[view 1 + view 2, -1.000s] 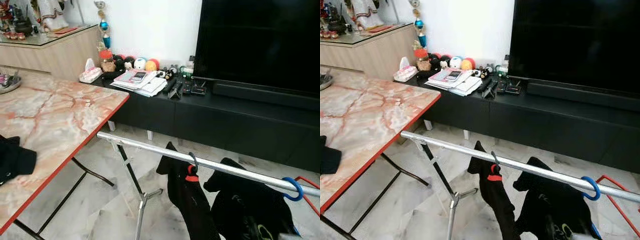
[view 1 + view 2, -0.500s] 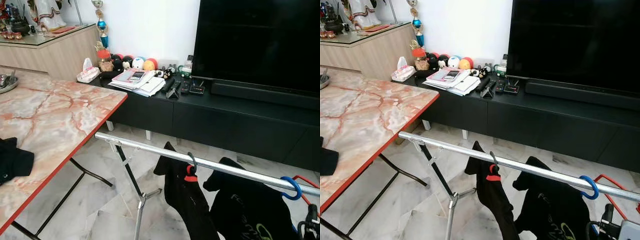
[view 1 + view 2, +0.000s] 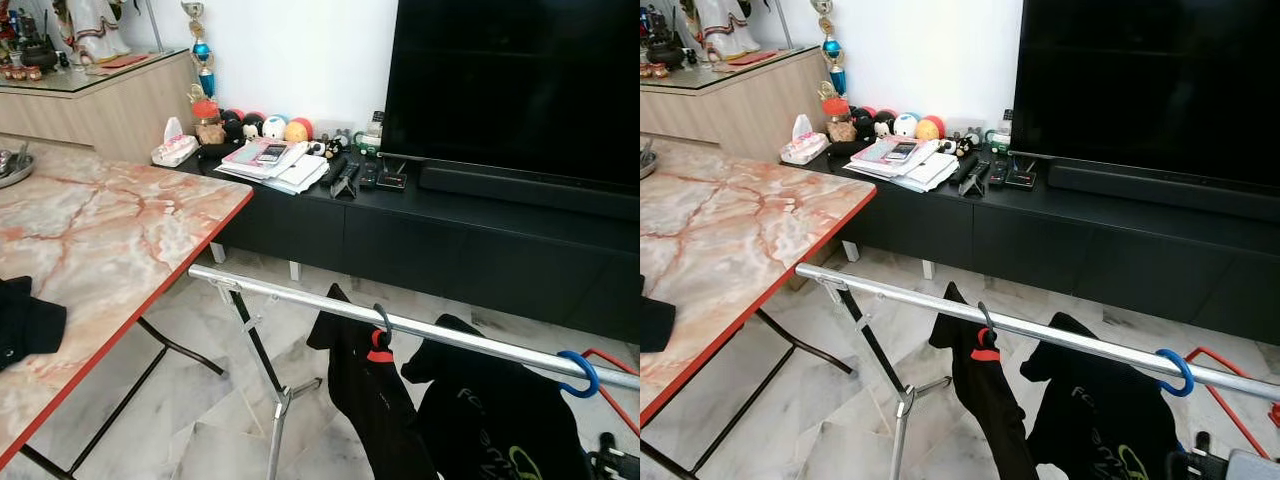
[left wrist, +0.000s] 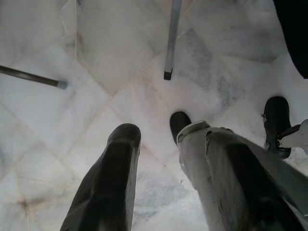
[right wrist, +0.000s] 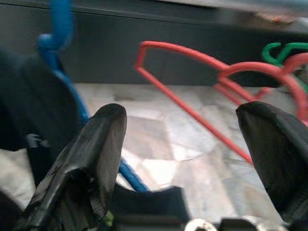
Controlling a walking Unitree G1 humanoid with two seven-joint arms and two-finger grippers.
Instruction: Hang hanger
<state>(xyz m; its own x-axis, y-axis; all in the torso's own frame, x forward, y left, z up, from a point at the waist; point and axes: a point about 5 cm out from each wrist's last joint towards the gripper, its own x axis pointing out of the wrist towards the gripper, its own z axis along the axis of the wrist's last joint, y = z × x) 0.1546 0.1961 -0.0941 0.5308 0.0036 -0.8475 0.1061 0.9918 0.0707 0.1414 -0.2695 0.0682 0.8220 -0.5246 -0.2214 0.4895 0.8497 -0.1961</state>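
Note:
A silver rail of a drying rack runs across the lower part of the eye views. A black garment hangs on it from a hanger with a red neck. To its right a black printed shirt hangs from a blue hanger. Red hangers lie beyond the rail's right end. My right gripper is open, low beside the blue hanger, its tip at the bottom right corner. My left gripper is open, pointing down at the marble floor.
A marble-topped folding table with a red edge stands on the left, a black cloth on it. The rack's folding legs stand under the rail. Behind are a low black TV cabinet, a large TV and clutter.
My right gripper's tip rose into sight at the bottom right beside the blue-hanger shirt, then sank slightly. The camera view has shifted a little.

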